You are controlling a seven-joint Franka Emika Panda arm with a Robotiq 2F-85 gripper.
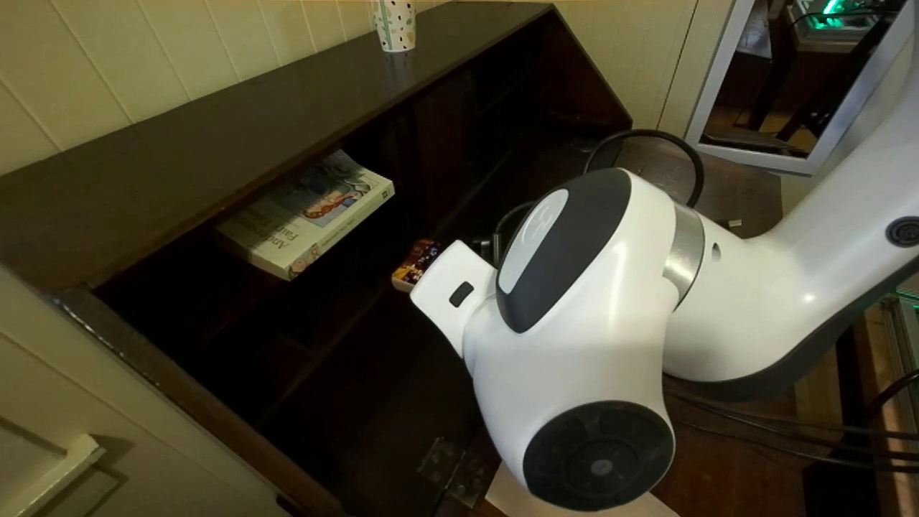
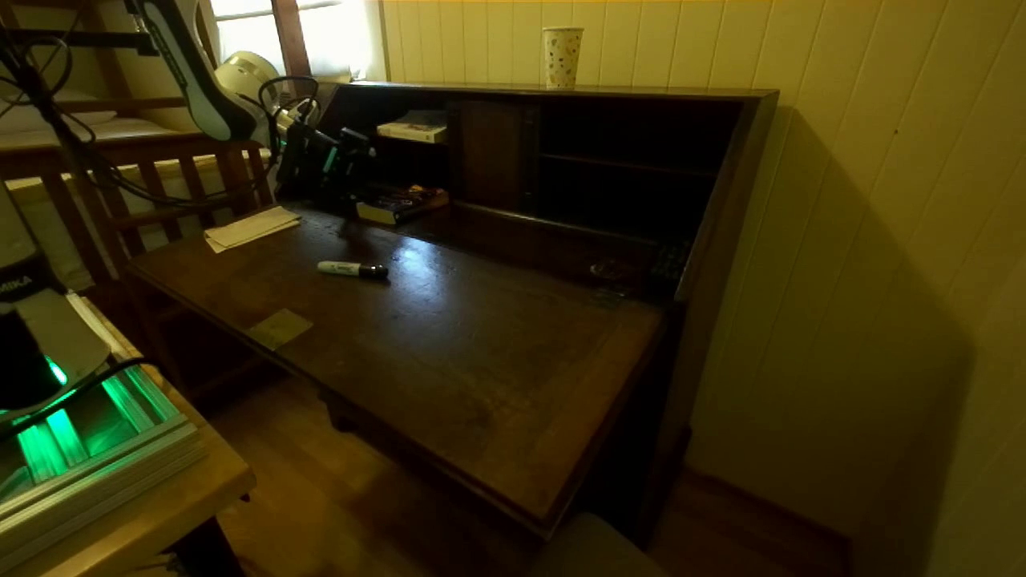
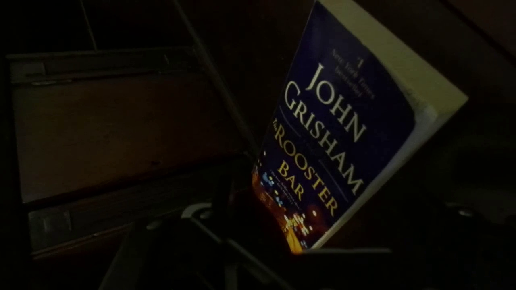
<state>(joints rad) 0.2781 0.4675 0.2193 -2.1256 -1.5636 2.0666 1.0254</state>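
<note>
In the wrist view, a blue paperback (image 3: 318, 133) titled The Rooster Bar is shown slanting right of centre, its lower end near the dark fingers (image 3: 205, 217) at the bottom of the frame; these are opened, though how far cannot be told, and nothing is gripped. In an exterior view the fingers are hidden by the white arm (image 1: 574, 366), and only the patterned end of the paperback is seen near centre. A marker (image 2: 353, 270) is shown only in an exterior view, left of centre on the counter (image 2: 481, 344), below the paperback.
</note>
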